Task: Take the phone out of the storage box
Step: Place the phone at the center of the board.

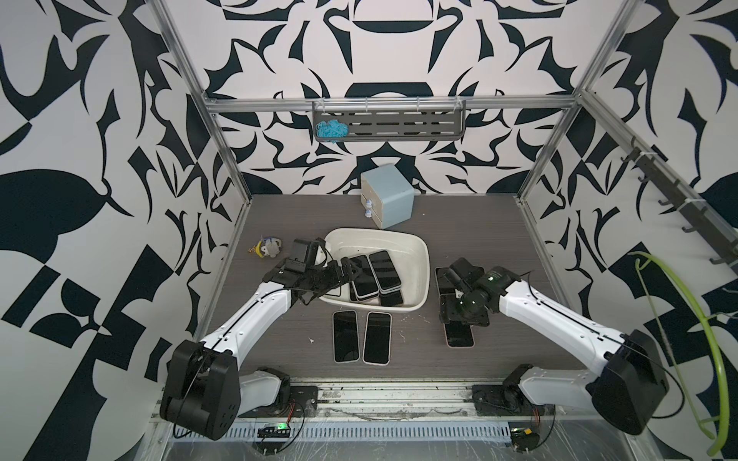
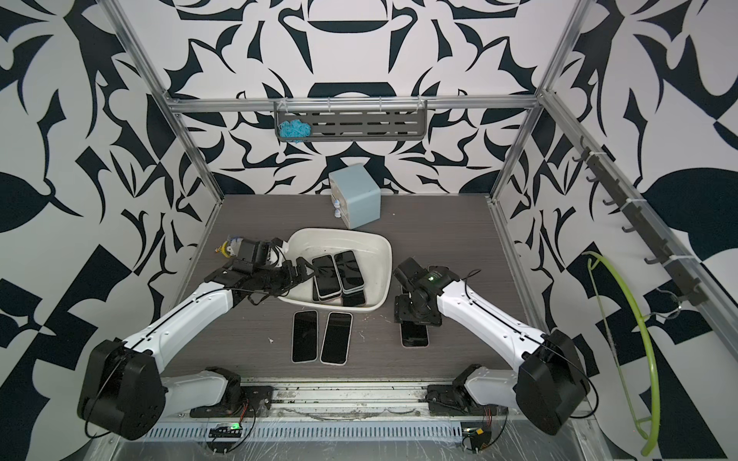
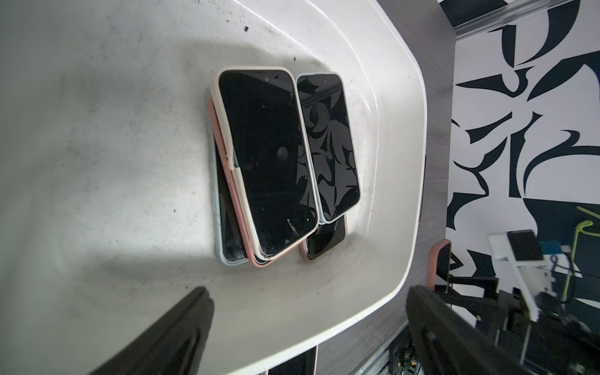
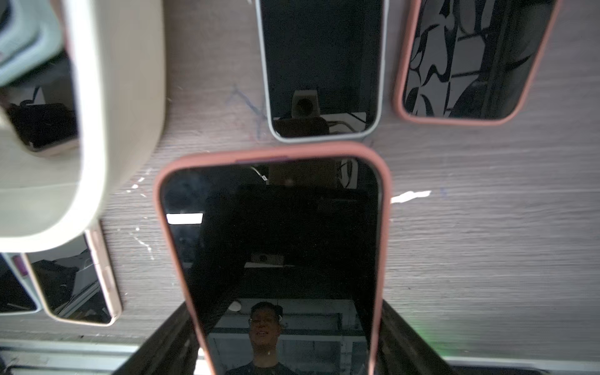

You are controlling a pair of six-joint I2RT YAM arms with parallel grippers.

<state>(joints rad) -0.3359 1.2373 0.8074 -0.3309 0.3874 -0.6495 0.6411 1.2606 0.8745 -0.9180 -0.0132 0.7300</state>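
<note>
The white storage box (image 1: 420, 255) (image 2: 382, 255) sits mid-table and holds several dark-screened phones (image 1: 384, 271) (image 2: 348, 270) stacked around its middle, toward the front. In the left wrist view a cream-cased phone (image 3: 266, 162) lies on top of the pile inside the tub (image 3: 418, 162). My left gripper (image 1: 348, 273) (image 3: 308, 292) hangs open over the box's left part, short of the pile and touching nothing. To the right of the box, my right gripper (image 1: 461, 316) (image 4: 282, 311) is shut on a pink-cased phone (image 4: 272, 227) (image 1: 459, 337), low over the table.
Two phones (image 1: 345, 335) (image 1: 376, 337) lie side by side in front of the box. Two more, grey-cased (image 4: 324, 65) and pink-cased (image 4: 477, 58), lie right of the box. A light-blue drawer unit (image 1: 387, 201) stands behind it, a small trinket (image 1: 268, 247) at its left.
</note>
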